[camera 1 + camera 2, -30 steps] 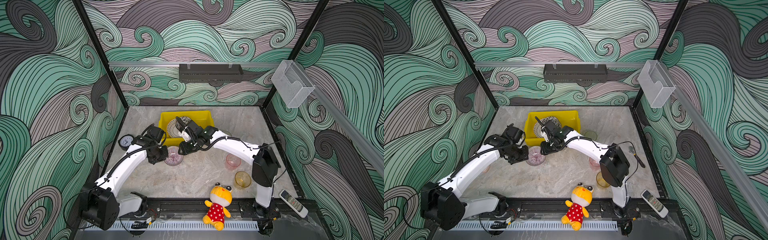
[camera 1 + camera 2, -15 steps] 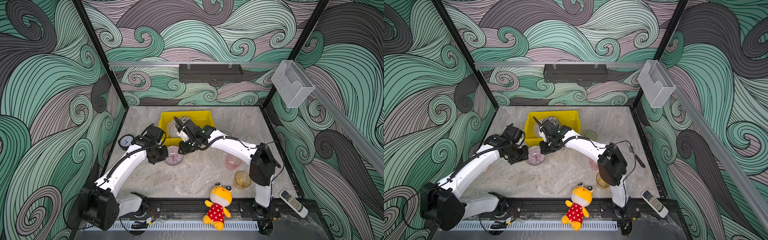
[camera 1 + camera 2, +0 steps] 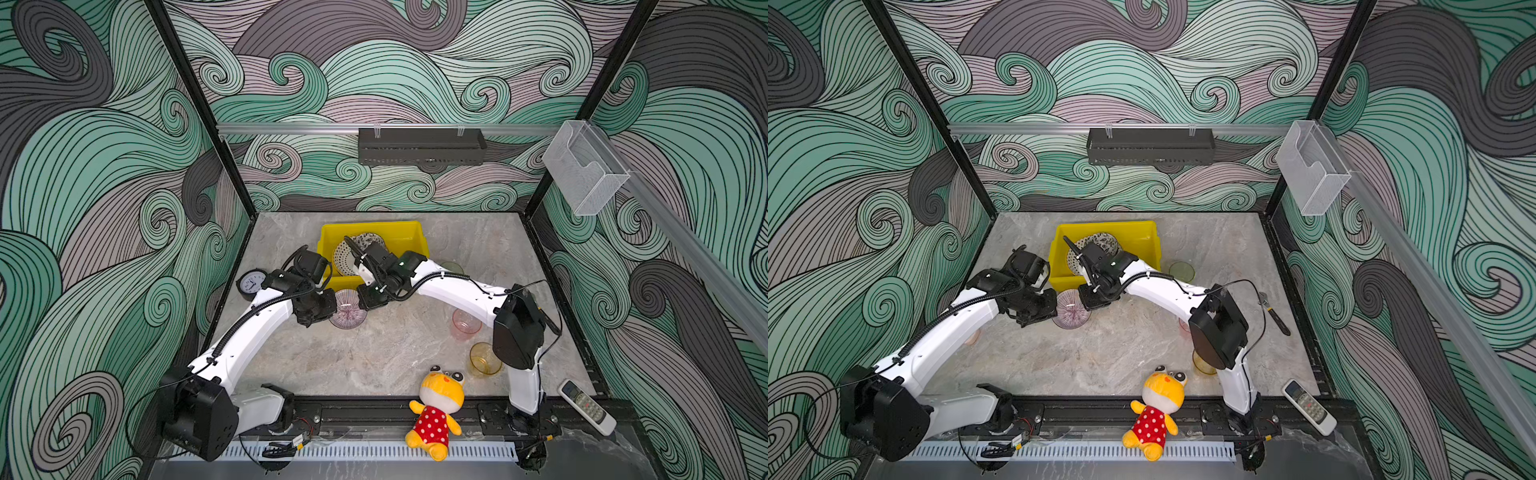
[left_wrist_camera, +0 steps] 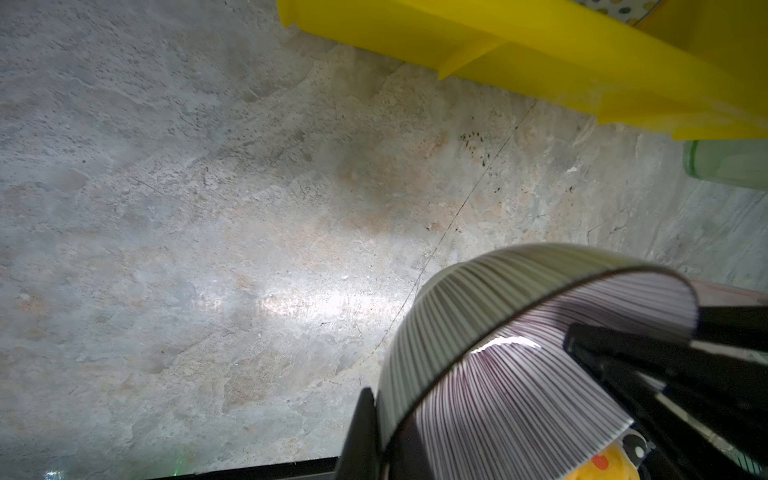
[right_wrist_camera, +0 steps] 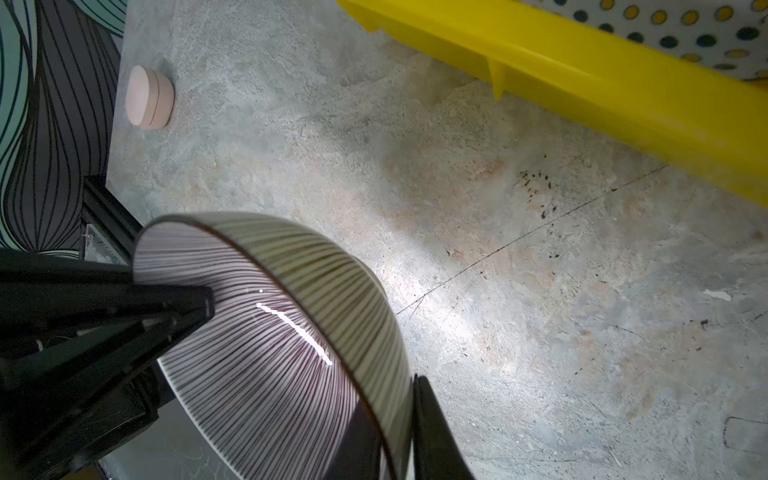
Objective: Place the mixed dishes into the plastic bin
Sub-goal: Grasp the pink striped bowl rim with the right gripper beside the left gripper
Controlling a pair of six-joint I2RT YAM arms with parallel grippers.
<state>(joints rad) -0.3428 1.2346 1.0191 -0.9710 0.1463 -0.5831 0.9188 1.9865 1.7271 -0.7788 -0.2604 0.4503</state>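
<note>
— How many dishes are you holding?
— One. My left claw (image 5: pixel 199 307) is pinched on the rim of the striped bowl (image 3: pixel 348 309) and my right claw is closing on it, just outside the yellow bin (image 3: pixel 409 235).
— What's in the bin?
— Two plates: a dotted plate (image 3: pixel 341 258) and a black-and-white plate (image 3: pixel 370 240).
— And cups?
— Three on the table (image 3: pixel 374 361): green cup (image 3: pixel 1182 271), pink cup (image 3: pixel 465 326), amber cup (image 3: pixel 484 360).

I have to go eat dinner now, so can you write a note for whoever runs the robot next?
Grippers: left gripper shut on the striped bowl at its rim; right gripper closing on the opposite rim.
Bowl: just in front of the yellow bin, not in it.
Done: the dotted plate and a black-and-white patterned plate lie in the bin.
Left: this bowl, then the green cup near the bin, and the pink cup and amber cup on the table.
</note>
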